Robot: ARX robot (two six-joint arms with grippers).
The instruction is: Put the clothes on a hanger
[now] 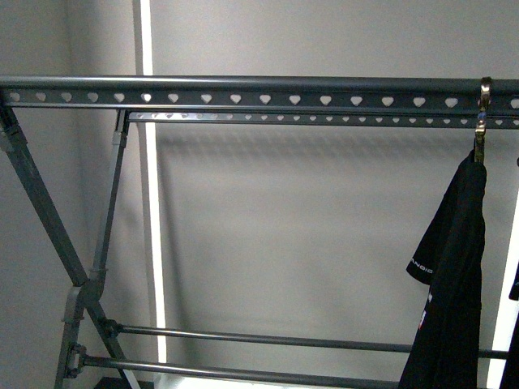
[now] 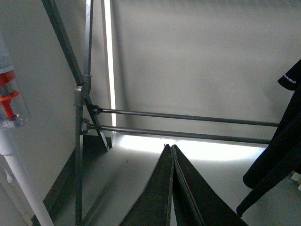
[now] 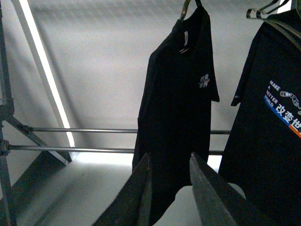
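The grey metal rack's top rail with heart-shaped holes crosses the front view. A black T-shirt hangs from a hook on the rail at the far right. In the right wrist view that T-shirt hangs in front of my open, empty right gripper, and a second black T-shirt printed MAKE A BETTER WORLD hangs beside it. My left gripper is shut and empty, pointing at the rack's lower bars; a black T-shirt hangs to one side. Neither gripper shows in the front view.
The rack's slanted legs stand at the left, with thin lower bars across. A grey wall with a bright vertical light strip is behind. A white pole with a clear, orange-trimmed canister stands at the edge of the left wrist view.
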